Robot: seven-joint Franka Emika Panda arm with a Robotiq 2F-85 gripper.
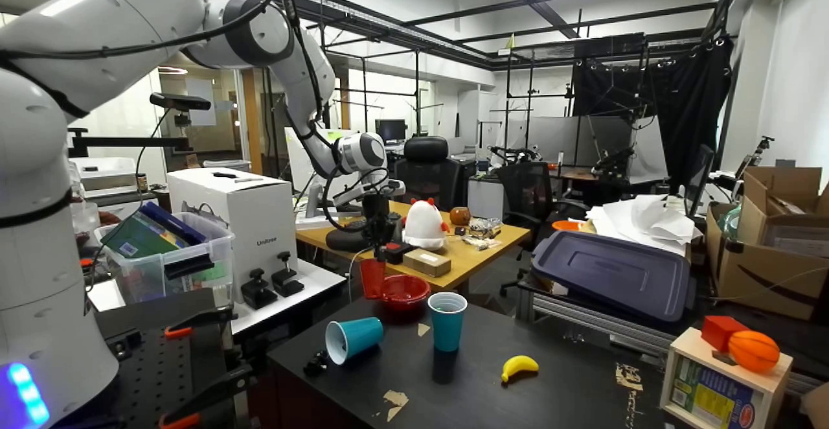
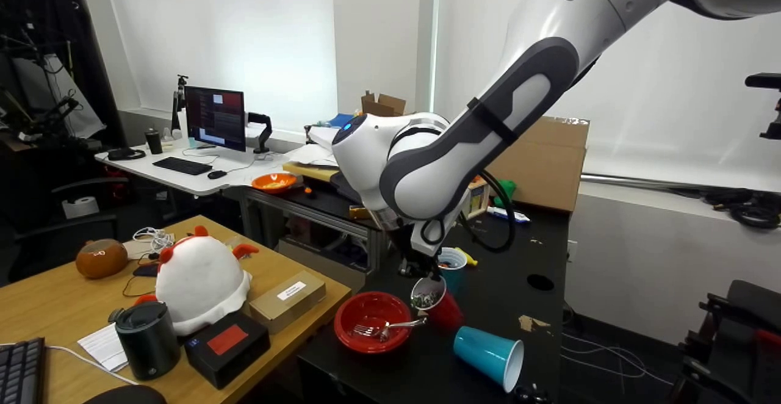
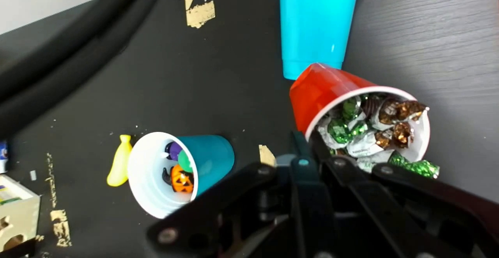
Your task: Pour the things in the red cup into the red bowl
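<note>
Pinching the red plastic cup (image 3: 321, 90) at its pale rim with the Robotiq gripper (image 3: 308, 145), just beside the red bowl (image 2: 369, 307). Probably light, thin-walled, easily squashed; best held there firmly, without crushing, while tipping out foil-wrapped candies (image 3: 368, 143).

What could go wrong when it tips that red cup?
The gripper seems to pinch the red cup only near its rim, so it might slip. Some foil-wrapped pieces appear to poke past that rim and could drop beside the red bowl. A cutlery handle juts over the bowl's edge towards the cup; a bump might dislodge it.
</note>
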